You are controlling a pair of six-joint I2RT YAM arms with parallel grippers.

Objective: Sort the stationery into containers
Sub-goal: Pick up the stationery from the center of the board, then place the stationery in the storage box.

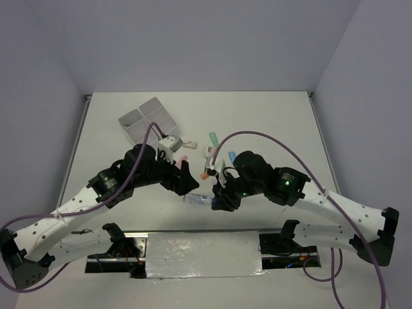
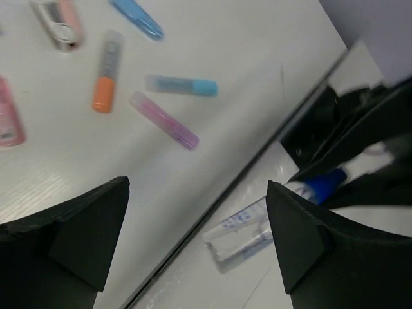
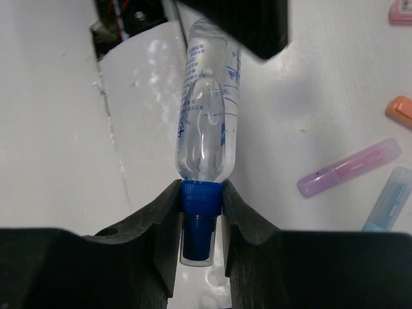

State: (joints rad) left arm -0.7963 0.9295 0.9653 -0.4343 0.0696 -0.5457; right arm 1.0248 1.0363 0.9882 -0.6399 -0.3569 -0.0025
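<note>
My right gripper [image 3: 201,199] is shut on the blue cap of the clear tube [image 3: 206,122], which sticks out from it toward my left gripper near the table's front edge. In the top view the tube [image 1: 196,199] lies between my right gripper [image 1: 221,196] and left gripper [image 1: 187,179]. My left gripper [image 2: 196,235] is open, its jaws wide either side of the tube [image 2: 248,232] and apart from it. Orange [image 2: 106,80], blue [image 2: 183,85] and purple [image 2: 164,120] highlighters lie on the table. The white containers [image 1: 148,119] stand at the back left.
More stationery lies mid-table: a green highlighter [image 1: 211,138], a blue one [image 1: 232,156], and pink items [image 1: 187,143]. A pink highlighter [image 2: 8,122] and a blue pen [image 2: 136,16] lie farther off. The table's front edge [image 2: 257,167] runs under the tube, with a shiny panel [image 1: 203,254] below.
</note>
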